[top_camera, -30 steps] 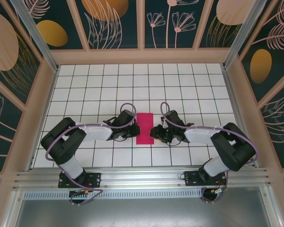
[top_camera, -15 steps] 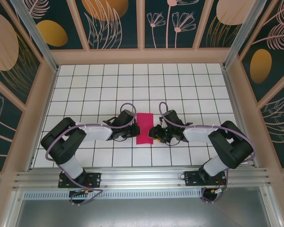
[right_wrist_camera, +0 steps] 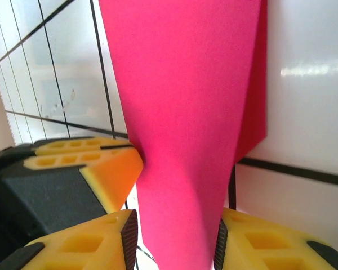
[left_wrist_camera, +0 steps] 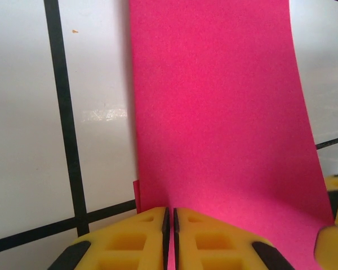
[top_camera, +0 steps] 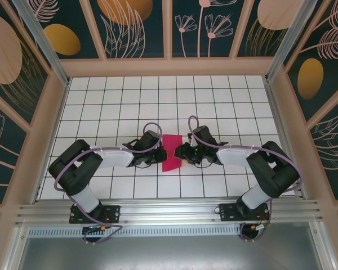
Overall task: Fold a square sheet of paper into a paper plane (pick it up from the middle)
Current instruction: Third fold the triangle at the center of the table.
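Note:
The magenta-pink sheet of paper (top_camera: pixel 170 151) lies folded into a narrow strip on the tiled table, between both grippers. My left gripper (top_camera: pixel 159 155) is at its left edge. In the left wrist view the left gripper (left_wrist_camera: pixel 170 212) has its jaws pressed together on the near edge of the sheet (left_wrist_camera: pixel 214 107). My right gripper (top_camera: pixel 182 153) reaches in from the right. In the right wrist view the right gripper (right_wrist_camera: pixel 174 224) stands open, with a raised, curved flap of the sheet (right_wrist_camera: pixel 186 112) between its pads. The left gripper's yellow fingers (right_wrist_camera: pixel 87 163) sit just behind that flap.
The white tiled table (top_camera: pixel 225 107) has black grid lines and is walled in by beige frames and patterned panels (top_camera: pixel 135 28). Both arm bases sit on the metal rail (top_camera: pixel 169 211) at the near edge.
My right gripper has slid left into the sheet's right edge. That edge has lifted and the strip looks narrower at its near end. The left gripper has kept still.

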